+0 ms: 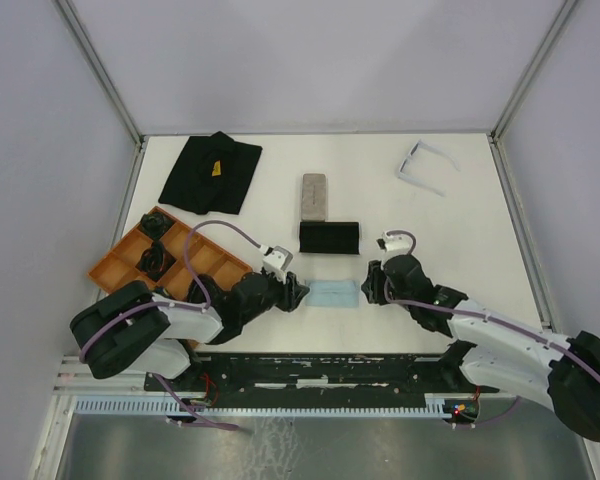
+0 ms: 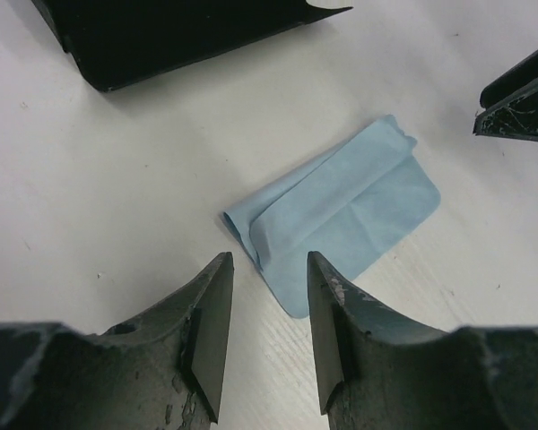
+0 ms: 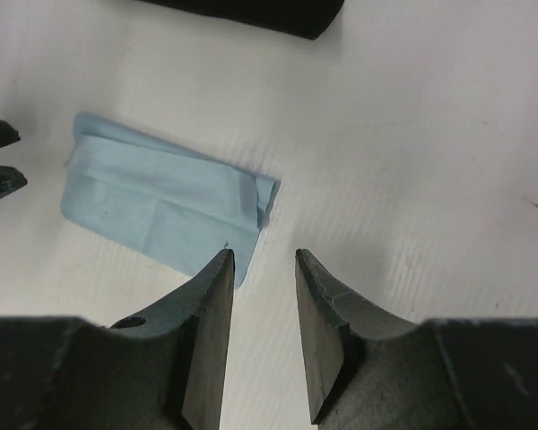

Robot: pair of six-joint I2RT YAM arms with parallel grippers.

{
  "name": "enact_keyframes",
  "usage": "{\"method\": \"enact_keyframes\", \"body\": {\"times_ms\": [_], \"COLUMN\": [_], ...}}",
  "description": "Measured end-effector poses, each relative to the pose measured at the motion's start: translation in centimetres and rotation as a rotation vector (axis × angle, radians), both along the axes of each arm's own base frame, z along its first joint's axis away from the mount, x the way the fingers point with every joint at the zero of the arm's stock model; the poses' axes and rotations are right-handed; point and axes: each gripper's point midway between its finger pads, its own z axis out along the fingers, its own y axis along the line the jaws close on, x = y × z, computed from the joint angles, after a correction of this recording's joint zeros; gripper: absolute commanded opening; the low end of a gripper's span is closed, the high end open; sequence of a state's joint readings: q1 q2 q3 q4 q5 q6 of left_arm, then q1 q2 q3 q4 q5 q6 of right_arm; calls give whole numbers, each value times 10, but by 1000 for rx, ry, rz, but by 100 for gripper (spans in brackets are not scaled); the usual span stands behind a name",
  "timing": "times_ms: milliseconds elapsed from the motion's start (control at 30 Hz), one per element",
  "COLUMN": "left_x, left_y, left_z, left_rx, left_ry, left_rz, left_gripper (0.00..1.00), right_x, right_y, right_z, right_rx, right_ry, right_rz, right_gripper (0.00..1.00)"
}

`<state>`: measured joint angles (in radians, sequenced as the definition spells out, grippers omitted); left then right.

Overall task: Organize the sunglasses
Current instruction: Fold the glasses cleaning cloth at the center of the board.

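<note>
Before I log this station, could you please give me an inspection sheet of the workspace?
Surface: white table, matte.
Job's things: pale-framed sunglasses far right, arms apparently spread; dark items in the orange tray, too small to identify.
Clutter: folded blue cloth between the arms; grey case and black case mid-table; black fabric far left.
Grippers: left claw and right claw open, empty, flanking the cloth.
Cables: purple cables along both arms.
Surroundings: pale walls, metal frame posts.
</note>
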<state>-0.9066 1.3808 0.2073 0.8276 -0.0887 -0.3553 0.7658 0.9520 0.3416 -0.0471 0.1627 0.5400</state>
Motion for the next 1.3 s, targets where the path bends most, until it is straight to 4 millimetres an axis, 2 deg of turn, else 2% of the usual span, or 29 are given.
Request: {"method": "enact_keyframes", "body": {"times_ms": [100, 200, 333, 467, 633, 1033, 1300], "left_x": [9, 17, 21, 20, 19, 18, 19], "left_y": [-1, -5, -3, -2, 1, 3, 2], "left_z": [3, 11, 11, 7, 3, -1, 1], "left_rx": [4, -15, -20, -9, 7, 25, 20], "left_ry": [15, 18, 33, 43, 54, 63, 59], "left_rz": [44, 75, 99, 102, 104, 110, 112], "left_gripper": [46, 46, 46, 46, 45, 44, 44], "right_x": [12, 31, 44, 44, 39, 45, 45], "right_y": [-3, 4, 14, 23, 27, 29, 33], "right_z": [5, 11, 6, -11, -25, -32, -35], "right_rx": [-51, -70, -71, -68, -75, -71, -58], "right_ry": [41, 82, 154, 253, 319, 345, 355], "right_rz": [-52, -71, -49, 14, 63, 106, 134], "right_gripper": [43, 42, 42, 45, 41, 35, 25]}}
